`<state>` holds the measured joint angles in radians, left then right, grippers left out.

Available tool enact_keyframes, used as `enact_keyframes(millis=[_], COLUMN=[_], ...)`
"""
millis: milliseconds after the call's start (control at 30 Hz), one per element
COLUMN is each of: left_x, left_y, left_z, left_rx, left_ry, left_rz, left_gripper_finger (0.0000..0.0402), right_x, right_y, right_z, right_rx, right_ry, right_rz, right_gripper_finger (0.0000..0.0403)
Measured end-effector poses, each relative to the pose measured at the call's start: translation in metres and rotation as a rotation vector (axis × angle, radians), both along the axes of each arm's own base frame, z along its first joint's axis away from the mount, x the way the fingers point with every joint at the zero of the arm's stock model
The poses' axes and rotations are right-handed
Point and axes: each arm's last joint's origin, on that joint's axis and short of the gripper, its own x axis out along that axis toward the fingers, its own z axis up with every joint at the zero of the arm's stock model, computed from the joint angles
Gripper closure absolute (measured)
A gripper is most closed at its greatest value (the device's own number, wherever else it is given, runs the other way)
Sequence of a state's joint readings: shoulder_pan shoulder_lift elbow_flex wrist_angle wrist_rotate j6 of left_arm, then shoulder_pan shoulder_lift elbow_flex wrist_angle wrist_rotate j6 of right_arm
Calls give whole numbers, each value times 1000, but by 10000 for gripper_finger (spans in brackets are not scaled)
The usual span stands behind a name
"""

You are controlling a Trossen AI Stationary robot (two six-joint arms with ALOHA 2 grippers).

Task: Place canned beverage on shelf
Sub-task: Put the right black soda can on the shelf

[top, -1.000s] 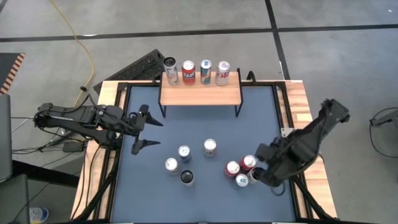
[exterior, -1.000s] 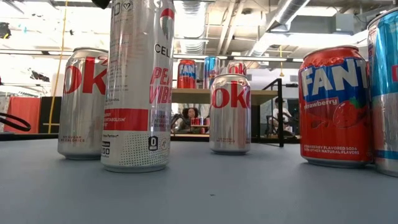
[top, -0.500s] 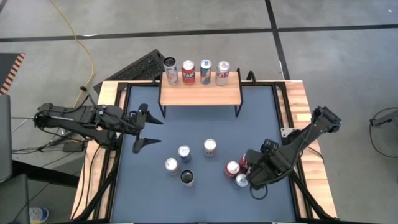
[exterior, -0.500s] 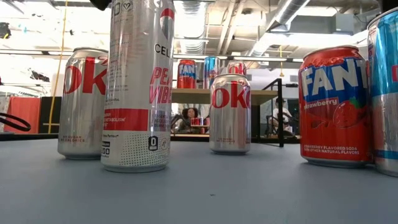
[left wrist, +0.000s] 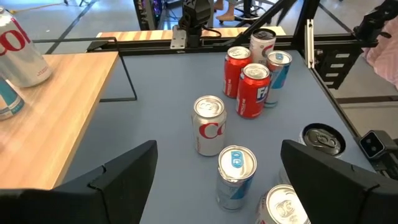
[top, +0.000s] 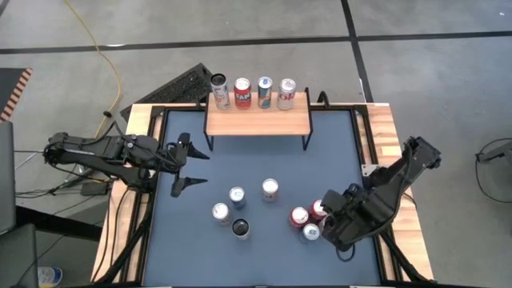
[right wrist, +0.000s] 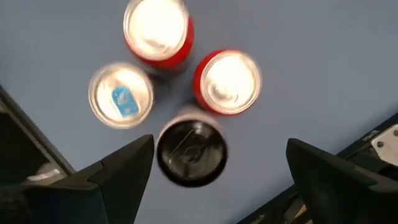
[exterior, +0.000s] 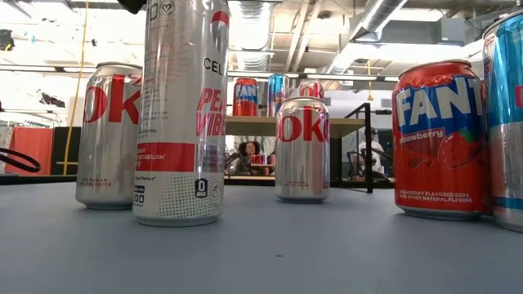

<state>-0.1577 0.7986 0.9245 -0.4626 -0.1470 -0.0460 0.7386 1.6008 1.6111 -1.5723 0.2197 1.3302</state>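
The shelf [top: 257,120] stands at the table's far edge with several cans in a row along its back. More cans stand upright on the blue table: a loose group around a silver can [top: 270,189] and a tight cluster at the right with a red can [top: 299,217]. My right gripper [top: 338,224] hangs open above that cluster, pointing down. In the right wrist view its fingers stand wide on either side of a black-topped can [right wrist: 191,151], well above it. My left gripper [top: 184,166] waits open at the table's left, facing the cans [left wrist: 209,124].
The cluster under my right gripper holds two red cans [right wrist: 227,81], a blue-tabbed can [right wrist: 121,96] and the black-topped one, nearly touching. A tall silver can [exterior: 181,110] and Coke cans [exterior: 301,149] stand mid-table. A wooden rim [top: 384,136] and black rails edge the table.
My right arm has swung over the can cluster, first a little toward the table's left and then back toward the right, and its wrist has rolled somewhat. Its fingers stay wide apart. No can has moved.
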Motion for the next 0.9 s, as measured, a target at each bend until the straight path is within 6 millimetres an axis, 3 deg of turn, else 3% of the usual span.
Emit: enact_keyframes(millis=[367, 900], left_x=[0, 5], left_y=[0, -1], left_z=[-1, -7], left_rx=[-11, 0], left_ry=[10, 63], left_rz=[4, -4], left_gripper_finger=[69, 69], right_x=[4, 4], right_y=[0, 1], right_z=[-4, -27], right_rx=[50, 64], right_ry=[52, 141], right_rz=[-55, -129], right_gripper_finger=[33, 33])
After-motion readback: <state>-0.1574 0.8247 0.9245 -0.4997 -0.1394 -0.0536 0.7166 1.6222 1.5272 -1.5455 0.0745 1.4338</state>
